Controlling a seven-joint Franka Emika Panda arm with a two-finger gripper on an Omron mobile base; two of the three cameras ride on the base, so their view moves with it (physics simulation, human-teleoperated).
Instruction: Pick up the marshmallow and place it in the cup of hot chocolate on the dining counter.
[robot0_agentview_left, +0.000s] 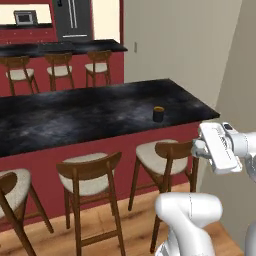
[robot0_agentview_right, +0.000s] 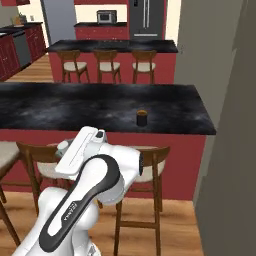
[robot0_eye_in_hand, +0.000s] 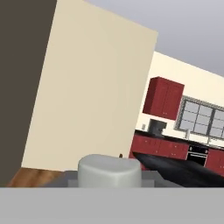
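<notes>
The cup of hot chocolate (robot0_agentview_left: 158, 113) (robot0_agentview_right: 142, 117), small and dark with a brown top, stands on the dining counter (robot0_agentview_left: 75, 117) (robot0_agentview_right: 75, 107) near its right end. No marshmallow can be seen on the counter; it is out of view. My gripper (robot0_agentview_left: 196, 148) (robot0_agentview_right: 62, 146) hangs in front of the counter's red side panel, below the slab and over a stool, well short of the cup. Its fingers are too small and blurred to read. In the hand view a tiny dark speck that may be the cup (robot0_eye_in_hand: 120, 155) sits above the pale grey of my own gripper.
Wooden stools with pale seats (robot0_agentview_left: 87, 172) (robot0_agentview_right: 147, 167) line the near side of the counter. A beige wall (robot0_agentview_left: 170, 40) (robot0_agentview_right: 220, 75) closes in on the right. Behind stands a second black counter (robot0_agentview_left: 60, 48) with three stools and a steel fridge (robot0_agentview_right: 147, 17).
</notes>
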